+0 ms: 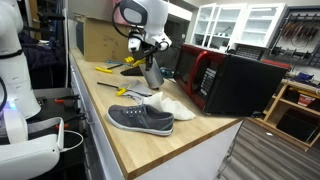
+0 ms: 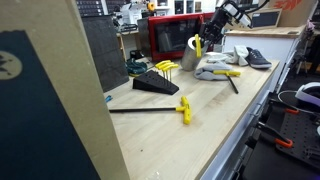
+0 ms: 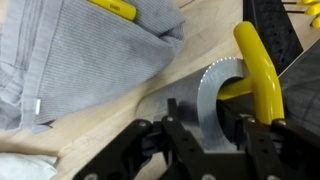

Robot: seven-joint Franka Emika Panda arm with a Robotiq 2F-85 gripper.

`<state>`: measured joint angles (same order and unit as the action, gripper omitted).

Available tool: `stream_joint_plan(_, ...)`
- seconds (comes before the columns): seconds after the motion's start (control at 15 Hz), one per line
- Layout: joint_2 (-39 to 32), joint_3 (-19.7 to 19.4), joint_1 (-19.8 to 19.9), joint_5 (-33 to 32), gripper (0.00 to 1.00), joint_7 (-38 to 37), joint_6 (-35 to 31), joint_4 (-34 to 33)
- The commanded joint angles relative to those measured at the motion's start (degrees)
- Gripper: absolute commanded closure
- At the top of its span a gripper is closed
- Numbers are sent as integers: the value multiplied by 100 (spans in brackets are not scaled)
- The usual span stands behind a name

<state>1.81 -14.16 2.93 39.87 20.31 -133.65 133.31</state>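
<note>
My gripper (image 3: 210, 120) is shut on the wall of a grey metal cup (image 3: 208, 88), one finger inside the rim and one outside. A yellow-handled tool (image 3: 258, 70) stands in the cup. In both exterior views the cup (image 1: 152, 76) (image 2: 194, 48) hangs from the gripper (image 1: 151, 62) (image 2: 204, 36) just above the wooden workbench (image 1: 150, 145). Whether its base touches the wood is hidden. A grey cloth (image 3: 80, 60) lies beside the cup with another yellow-handled tool (image 3: 115, 8) on it.
A grey shoe (image 1: 140, 119) and a white cloth (image 1: 172, 104) lie near the bench's front. A black and red appliance (image 1: 235, 80) stands behind them. Yellow tools (image 1: 108, 68) lie farther back. A black stand of yellow hex keys (image 2: 160, 80) and a T-handle tool (image 2: 150, 110) are at the other end.
</note>
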Motion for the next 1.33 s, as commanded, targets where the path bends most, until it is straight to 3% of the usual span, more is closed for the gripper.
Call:
stream_joint_plan(0.0,-210,50,375,398,84,296,468,-468)
stream_joint_plan(0.33,-464,34,736,549,84,529,836,-889)
stream_joint_plan(0.4,-497,41,783,507,67,524,870,-956)
stream_joint_plan(0.47,-515,53,819,465,36,524,866,-1000)
stream_joint_plan(0.6,-542,89,842,334,40,530,793,-1056)
stream_joint_plan(1.0,-232,296,721,-332,0,472,762,-804)
stream_joint_plan(1.27,468,649,454,-1552,0,359,784,-86)
